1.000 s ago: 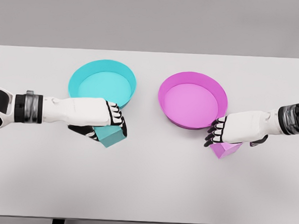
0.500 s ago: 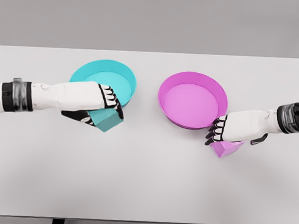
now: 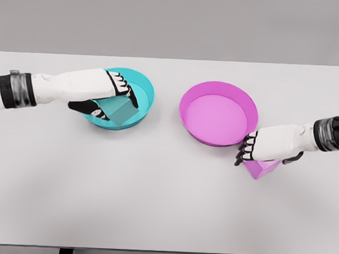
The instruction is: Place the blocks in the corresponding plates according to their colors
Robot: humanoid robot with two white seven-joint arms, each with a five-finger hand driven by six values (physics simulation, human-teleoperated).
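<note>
My left hand (image 3: 111, 99) is shut on the teal block (image 3: 117, 110) and holds it over the near part of the teal plate (image 3: 144, 86). The pink plate (image 3: 218, 113) sits to the right of the table's middle with nothing in it. Just beyond its near right rim, my right hand (image 3: 257, 149) is curled over the pink block (image 3: 262, 167), whose lower corner shows beneath the fingers. Whether that block still touches the table I cannot tell.
The white table (image 3: 166, 205) spans the whole view, with its front edge near the bottom of the picture. The two plates stand side by side with a gap between them.
My left hand has carried the teal block up and back, from the table in front of the teal plate to over the plate. The right hand stays on the pink block, barely shifted.
</note>
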